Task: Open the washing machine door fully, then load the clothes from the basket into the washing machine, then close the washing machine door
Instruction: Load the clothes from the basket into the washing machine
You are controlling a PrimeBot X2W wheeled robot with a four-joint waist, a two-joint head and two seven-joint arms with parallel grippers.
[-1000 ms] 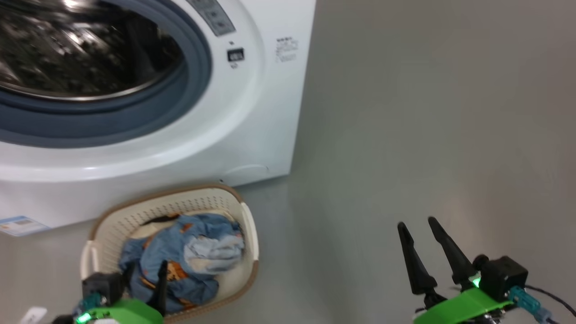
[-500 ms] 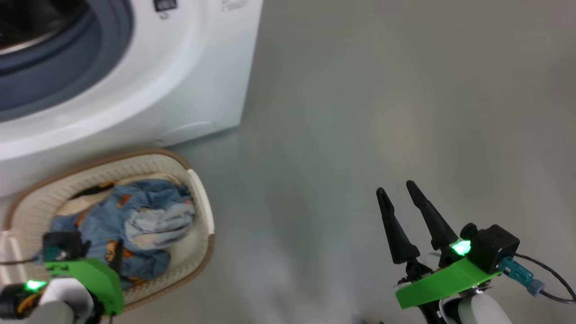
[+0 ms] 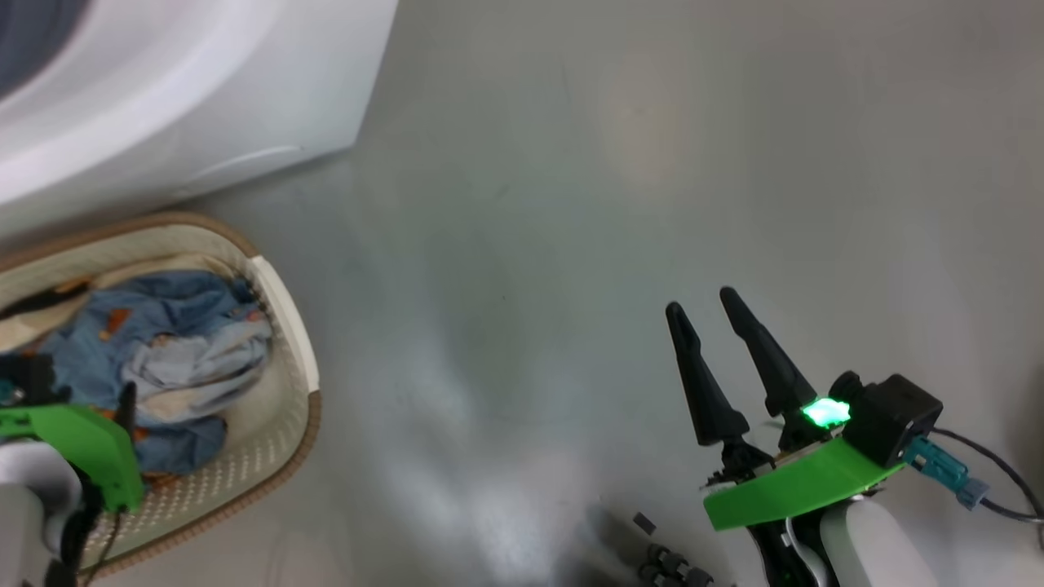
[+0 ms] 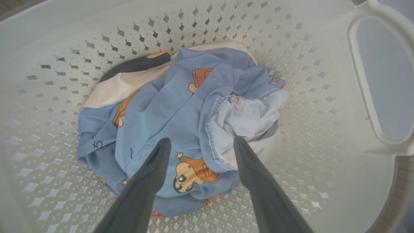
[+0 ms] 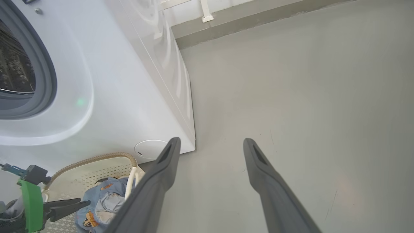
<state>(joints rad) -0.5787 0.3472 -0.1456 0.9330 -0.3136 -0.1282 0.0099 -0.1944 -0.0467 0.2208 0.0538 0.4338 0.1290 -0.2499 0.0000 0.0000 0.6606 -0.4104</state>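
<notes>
The basket (image 3: 284, 303) sits on the grey floor (image 3: 571, 204) just in front of the washing machine (image 3: 204, 106), near its lower front corner. The clothes (image 4: 168, 106) lie bundled in the basket's bottom: light blue fabric with orange-brown cartoon figures, a paler lace-edged piece and a cream piece. The left gripper (image 4: 201, 139) hangs over the bundle inside the basket, jaws wide apart and holding nothing; I cannot tell whether the tips touch the cloth. The right gripper (image 3: 700, 300) hovers over bare floor, well apart from the basket, with its jaws also apart and empty. The right wrist view shows the machine's grey gasket and steel drum (image 5: 13, 71).
</notes>
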